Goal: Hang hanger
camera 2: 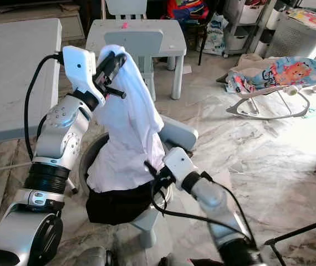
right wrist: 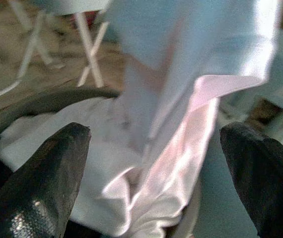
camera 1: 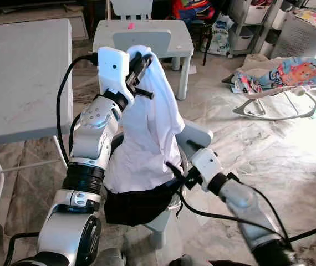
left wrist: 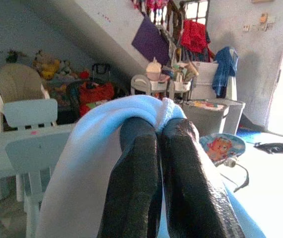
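Observation:
A white garment [camera 1: 147,133] hangs from my left gripper [camera 1: 142,62], which is raised at chest height and shut on the cloth's top fold. In the left wrist view the two black fingers [left wrist: 136,163] press together with the white fabric [left wrist: 106,124] draped over them. The garment's lower part rests on a black cloth [camera 1: 136,206] in a dark round basket [camera 2: 93,151] on a small grey seat [camera 1: 198,134]. My right gripper [right wrist: 156,131] is open, low beside the garment's hem, with the white cloth [right wrist: 181,99] hanging between its spread fingers [right wrist: 57,163] without touching them.
A large grey table [camera 1: 25,77] stands to the left. A small pale table [camera 1: 147,32] with a child's chair [camera 1: 141,40] is straight behind. A baby bouncer [camera 1: 285,77] and a laundry hamper [camera 1: 307,33] sit at the right on the marble floor [camera 1: 269,144].

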You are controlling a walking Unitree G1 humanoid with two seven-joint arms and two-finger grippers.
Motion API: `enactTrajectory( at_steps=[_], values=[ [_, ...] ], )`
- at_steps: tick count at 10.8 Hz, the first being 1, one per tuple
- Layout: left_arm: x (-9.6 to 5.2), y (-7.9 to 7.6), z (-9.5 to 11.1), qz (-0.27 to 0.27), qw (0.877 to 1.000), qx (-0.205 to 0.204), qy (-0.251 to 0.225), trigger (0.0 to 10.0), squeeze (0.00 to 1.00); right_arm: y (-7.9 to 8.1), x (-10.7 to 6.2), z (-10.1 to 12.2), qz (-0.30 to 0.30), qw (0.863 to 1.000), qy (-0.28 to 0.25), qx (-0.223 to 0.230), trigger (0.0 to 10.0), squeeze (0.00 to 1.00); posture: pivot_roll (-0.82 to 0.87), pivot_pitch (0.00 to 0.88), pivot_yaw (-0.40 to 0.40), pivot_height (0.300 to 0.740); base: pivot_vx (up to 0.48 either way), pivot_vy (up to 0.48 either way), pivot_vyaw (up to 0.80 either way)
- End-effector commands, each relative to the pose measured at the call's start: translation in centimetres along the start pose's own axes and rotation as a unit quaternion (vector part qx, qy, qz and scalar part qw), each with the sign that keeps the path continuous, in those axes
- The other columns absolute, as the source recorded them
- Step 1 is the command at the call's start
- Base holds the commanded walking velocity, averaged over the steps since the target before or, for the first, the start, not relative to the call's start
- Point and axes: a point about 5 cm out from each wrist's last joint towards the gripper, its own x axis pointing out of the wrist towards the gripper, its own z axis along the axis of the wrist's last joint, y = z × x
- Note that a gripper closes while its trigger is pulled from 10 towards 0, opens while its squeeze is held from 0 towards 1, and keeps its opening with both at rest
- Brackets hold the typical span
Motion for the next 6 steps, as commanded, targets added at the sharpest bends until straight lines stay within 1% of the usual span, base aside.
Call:
enactTrajectory(
  at_steps=[1, 2, 3, 4, 5, 6],
  values=[
    [0.4, 0.0, 2.0, -0.002, 0.999, 0.009, -0.032, 0.0, 0.00, 0.1, 0.2, -0.2, 0.016, 1.000, 0.009, 0.003, 10.0, 0.00, -0.04, 0.000, 0.005, 0.740, 0.000, 0.000, 0.00],
    [0.4, -0.2, 2.4, -0.007, 0.999, 0.004, -0.036, 0.0, 0.00, 0.1, 1.4, -0.6, 0.012, 1.000, 0.025, -0.007, 10.0, 0.00, -0.03, 0.000, 0.002, 0.740, 0.000, 0.000, 0.00],
    [0.3, -0.3, 2.5, -0.011, 0.999, 0.003, -0.035, 0.0, 0.00, 0.2, 1.9, -0.6, 0.006, 1.000, 0.027, -0.013, 10.0, 0.00, -0.02, 0.000, -0.001, 0.740, 0.000, 0.000, 0.00],
    [-0.5, 0.0, 2.1, -0.007, 1.000, -0.005, -0.016, 0.0, 0.00, -0.2, 3.4, -0.5, -0.036, 0.999, 0.035, -0.014, 10.0, 0.00, -0.01, 0.000, -0.005, 0.740, 0.000, 0.000, 0.00],
    [-1.9, 0.2, 0.7, 0.003, 1.000, -0.002, 0.012, 0.0, 0.00, 0.0, 4.0, -0.4, -0.039, 0.999, 0.035, -0.004, 10.0, 0.00, 0.01, 0.000, -0.013, 0.740, 0.000, 0.000, 0.00],
    [-4.2, 0.9, -1.5, 0.030, 0.998, 0.007, 0.062, 0.0, 0.00, 0.1, 3.7, -0.5, -0.033, 0.999, 0.038, 0.000, 10.0, 0.00, 0.02, 0.000, -0.017, 0.740, 0.000, 0.000, 0.00]
  ],
)
